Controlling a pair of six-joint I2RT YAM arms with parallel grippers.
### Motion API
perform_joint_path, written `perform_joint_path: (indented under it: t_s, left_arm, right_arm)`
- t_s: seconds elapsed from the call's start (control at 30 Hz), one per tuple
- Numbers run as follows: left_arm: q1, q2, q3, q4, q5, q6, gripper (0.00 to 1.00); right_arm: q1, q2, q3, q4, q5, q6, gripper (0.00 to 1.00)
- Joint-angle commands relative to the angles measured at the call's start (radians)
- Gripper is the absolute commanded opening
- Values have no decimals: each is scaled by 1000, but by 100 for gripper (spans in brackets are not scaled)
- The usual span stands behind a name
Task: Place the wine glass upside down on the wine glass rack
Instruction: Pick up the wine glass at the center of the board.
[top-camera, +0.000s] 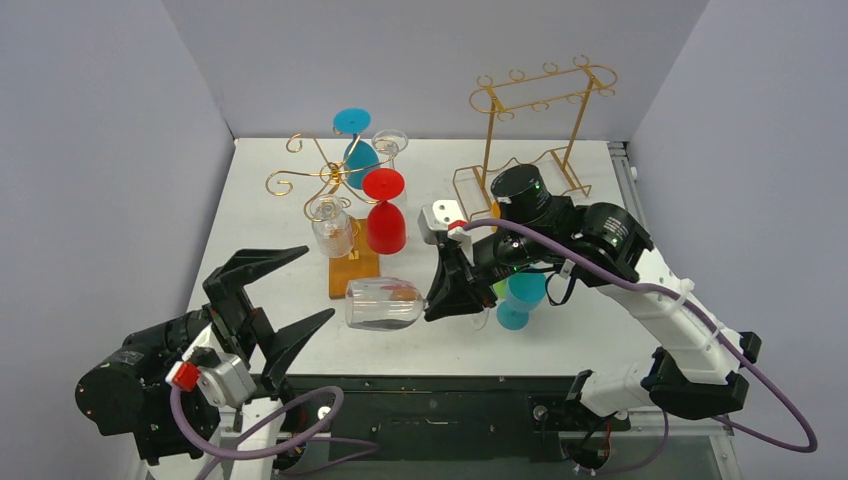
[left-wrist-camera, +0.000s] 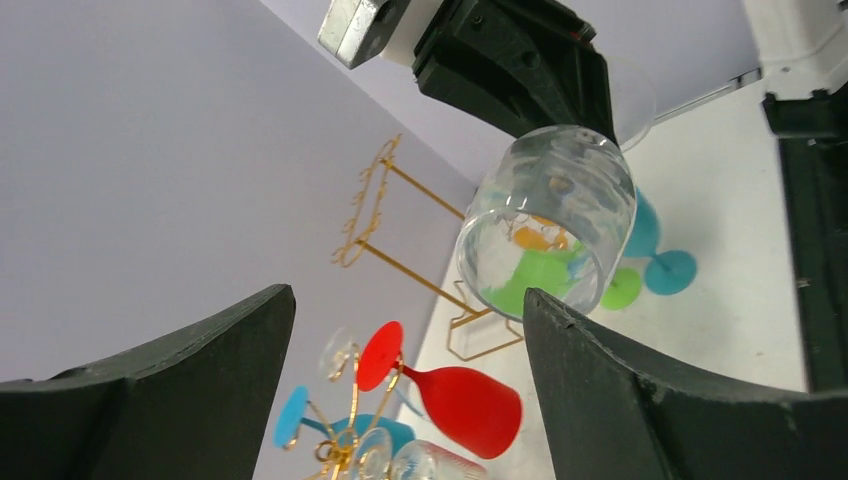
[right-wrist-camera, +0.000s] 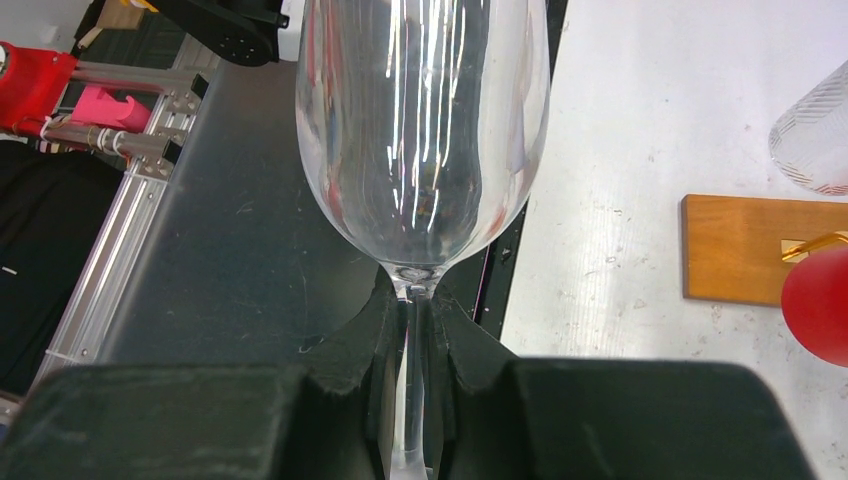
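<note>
Glass is being gripped at the stem only: we are holding the wine glass (top-camera: 385, 303) sideways in the right gripper (top-camera: 445, 297), whose fingers are clamping tight on the stem just below the bowl. We are suspending it above the table (top-camera: 600, 335), just in front of the wooden base of the wine glass rack (top-camera: 335, 180), with the bowl pointing toward the left gripper (top-camera: 318, 282). This grip is leaving the bowl free, probably for a handover. The left gripper is standing wide open and empty, facing the rim and apart from it.
</note>
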Motion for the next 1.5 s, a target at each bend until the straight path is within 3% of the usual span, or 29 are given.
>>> perform_joint_path:
  t_s: [0.0,0.17,0.33,0.6,0.8,1.0,1.17,1.47]
  left_arm:
    - [-3,39,-14,147,71,-265,80]
    - [-17,51,-19,133,96,-279,72]
    - [-19,46,-27,100,128,-267,70]
    - [-21,42,-39,94,130,-229,80]
    - [-21,43,-35,63,196,-211,82]
    - [-21,60,8,-95,305,-155,76]
    - [-21,68,1,-101,305,-136,70]
    - [-23,72,19,-166,305,-89,43]
  right_arm:
    - [30,36,58,6,-7,-44,0]
    - [53,66,72,-7,-1,-53,0]
    - [60,83,84,-1,-13,-50,0]
    - [81,125,137,-43,-3,-57,0]
    - [94,123,139,-43,4,-56,0]
    - [95,163,202,-57,-32,-72,0]
    - [109,207,238,-63,-53,-71,0]
    - [121,235,255,-22,-55,-39,0]
